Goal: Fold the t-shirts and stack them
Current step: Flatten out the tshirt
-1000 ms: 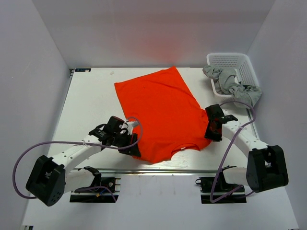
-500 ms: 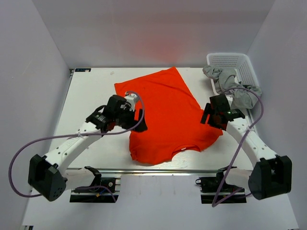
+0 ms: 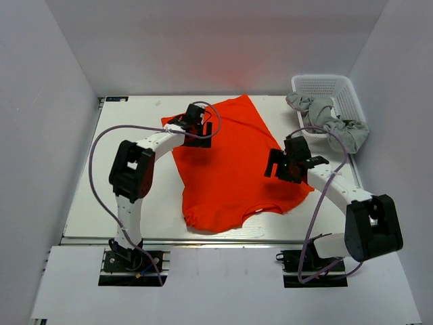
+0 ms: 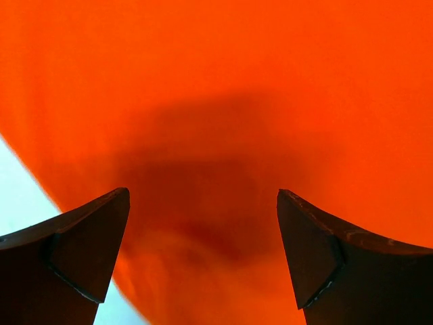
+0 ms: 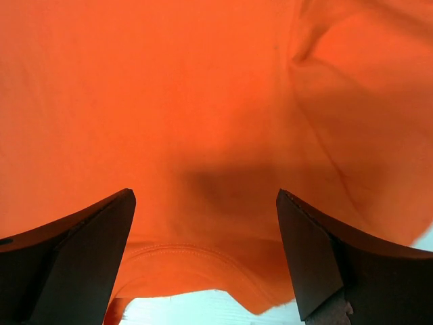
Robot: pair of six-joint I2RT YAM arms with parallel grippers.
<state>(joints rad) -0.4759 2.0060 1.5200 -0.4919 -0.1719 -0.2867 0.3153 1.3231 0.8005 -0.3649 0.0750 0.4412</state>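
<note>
orange-red t-shirt (image 3: 233, 162) lies spread (collar nearest), left end effector (image 4: 203, 191) and right end effector (image 5: 205, 192) both agape above it.

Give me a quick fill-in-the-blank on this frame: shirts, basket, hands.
1. The t-shirt spread on the table is coloured ___.
2. The grey t-shirts spill over the rim of the white ___.
3. The left hand and right hand are both above the spread t-shirt with fingers ___.
Missing words: orange; basket; open.
</note>
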